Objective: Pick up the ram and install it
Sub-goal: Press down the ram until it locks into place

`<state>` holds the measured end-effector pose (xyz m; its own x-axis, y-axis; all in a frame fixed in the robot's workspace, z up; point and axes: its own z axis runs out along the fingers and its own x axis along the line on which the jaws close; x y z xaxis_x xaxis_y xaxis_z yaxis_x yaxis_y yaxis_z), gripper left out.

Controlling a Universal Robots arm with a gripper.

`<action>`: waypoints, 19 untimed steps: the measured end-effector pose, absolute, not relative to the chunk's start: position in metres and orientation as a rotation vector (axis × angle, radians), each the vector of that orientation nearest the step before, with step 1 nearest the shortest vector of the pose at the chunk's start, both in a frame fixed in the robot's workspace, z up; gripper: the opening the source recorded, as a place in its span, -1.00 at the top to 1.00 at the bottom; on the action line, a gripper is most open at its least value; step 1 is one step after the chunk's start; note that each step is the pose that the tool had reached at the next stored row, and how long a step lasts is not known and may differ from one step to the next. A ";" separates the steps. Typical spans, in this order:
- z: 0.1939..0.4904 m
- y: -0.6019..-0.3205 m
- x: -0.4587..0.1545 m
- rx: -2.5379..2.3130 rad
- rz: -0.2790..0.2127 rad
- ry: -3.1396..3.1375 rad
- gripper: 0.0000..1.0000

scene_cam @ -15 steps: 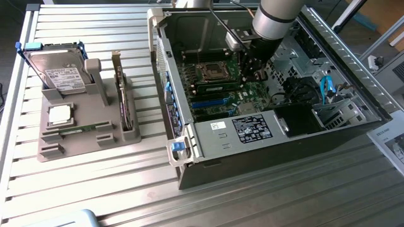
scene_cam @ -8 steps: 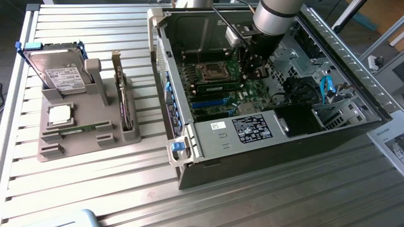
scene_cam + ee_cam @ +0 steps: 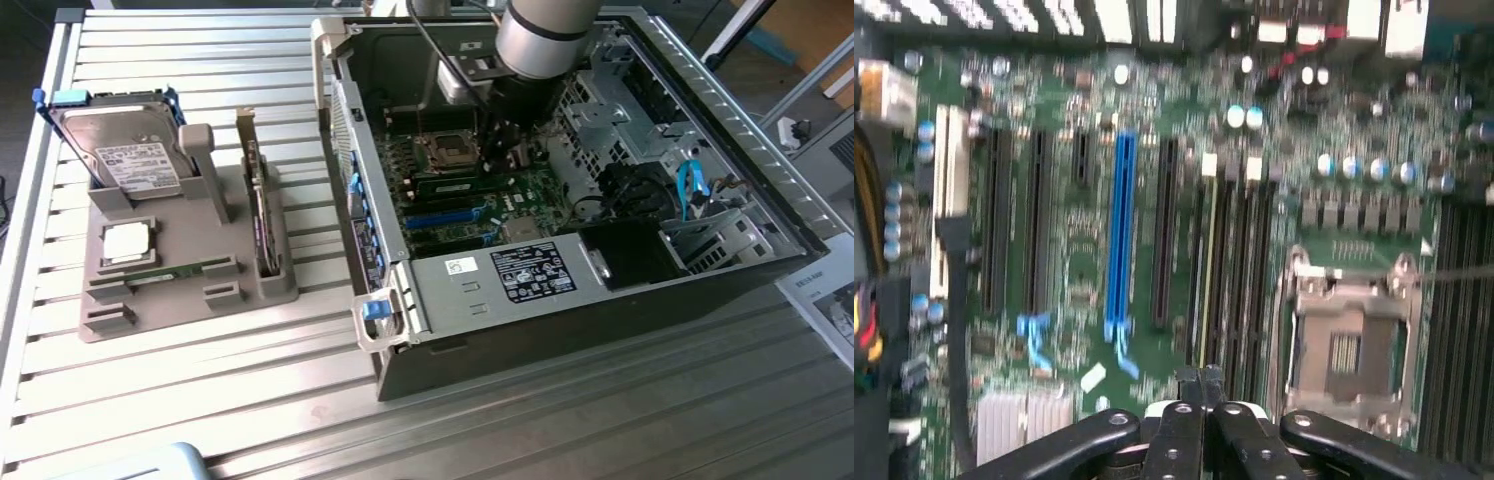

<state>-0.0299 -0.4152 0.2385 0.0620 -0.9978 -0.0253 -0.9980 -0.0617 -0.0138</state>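
Observation:
The ram (image 3: 1206,260) stands edge-on in one of the black memory slots beside the CPU socket (image 3: 1346,345). In the exterior view the ram (image 3: 447,185) is a green stick lying across the motherboard (image 3: 527,195), just below the socket. My gripper (image 3: 1199,385) is shut, its black fingertips pressed together right over the near end of the stick, with nothing between them. In the exterior view the gripper (image 3: 497,150) reaches down into the open computer case (image 3: 400,290), partly hidden by the arm.
A grey holder (image 3: 160,300) at the exterior view's left carries a silver hard drive (image 3: 127,160), an upright expansion card (image 3: 254,200) and a thin green strip (image 3: 180,272). The case's walls and drive cage (image 3: 607,110) crowd the arm.

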 end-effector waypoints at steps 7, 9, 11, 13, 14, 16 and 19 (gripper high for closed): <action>0.235 -0.415 -0.068 -2.269 0.013 2.133 0.80; 0.235 -0.415 -0.070 -2.269 0.013 2.133 0.80; 0.233 -0.415 -0.070 -2.269 0.013 2.133 0.80; 0.232 -0.415 -0.071 -2.269 0.013 2.133 0.80; 0.231 -0.415 -0.071 -2.270 0.013 2.133 0.80; 0.230 -0.415 -0.071 -2.269 0.014 2.132 0.80; 0.230 -0.415 -0.071 -2.268 0.015 2.132 0.80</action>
<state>-0.0715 -0.4152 0.2297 0.0620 -0.9977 -0.0267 -0.9980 -0.0616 -0.0140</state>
